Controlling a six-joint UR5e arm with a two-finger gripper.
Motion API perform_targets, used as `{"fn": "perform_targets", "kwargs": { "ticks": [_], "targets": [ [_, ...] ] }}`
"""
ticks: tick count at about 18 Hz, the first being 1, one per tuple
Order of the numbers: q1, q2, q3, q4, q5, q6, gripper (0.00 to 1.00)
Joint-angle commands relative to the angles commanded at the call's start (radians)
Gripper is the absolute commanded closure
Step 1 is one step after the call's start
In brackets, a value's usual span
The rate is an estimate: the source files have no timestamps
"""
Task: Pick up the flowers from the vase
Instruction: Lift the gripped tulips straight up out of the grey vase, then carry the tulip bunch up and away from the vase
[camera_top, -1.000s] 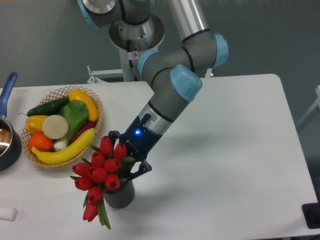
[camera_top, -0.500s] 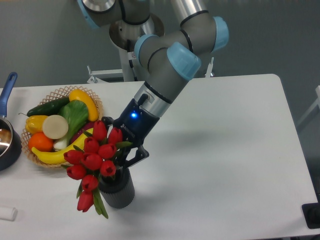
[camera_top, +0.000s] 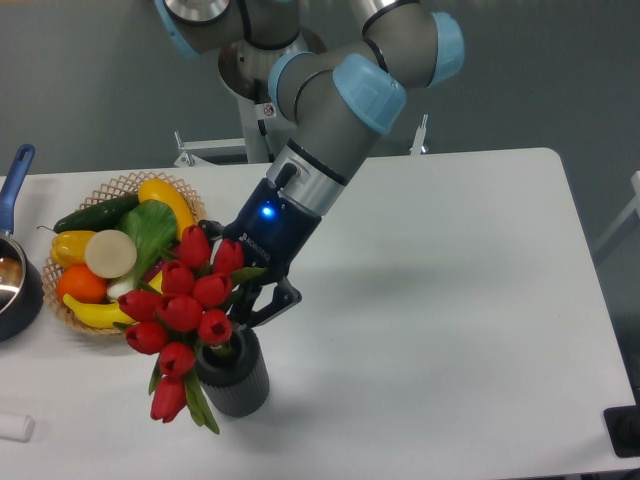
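The flowers (camera_top: 184, 318) sit tilted above the vase (camera_top: 235, 376), the red buds spreading past its mouth toward the wicker basket (camera_top: 118, 190); the end effector (camera_top: 248, 300) is closed on the stems just above the vase; the vase stands upright on the table (camera_top: 450, 300), near the basket; a blue-handled pot (camera_top: 15, 270) lies beyond the basket.
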Motion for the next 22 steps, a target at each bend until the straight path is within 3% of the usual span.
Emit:
{"fn": "perform_targets", "kwargs": {
  "ticks": [8,13,19,22],
  "targets": [
    [0.0,0.009,0.057,0.0,0.0,-0.081,0.53],
    [-0.002,0.012,0.127,-0.002,-0.008,-0.201,0.53],
    [0.005,0.046,0.129,-0.002,-0.008,-0.221,0.53],
    [0.05,0.049,0.121,-0.002,-0.008,-0.224,0.53]
  ]
}}
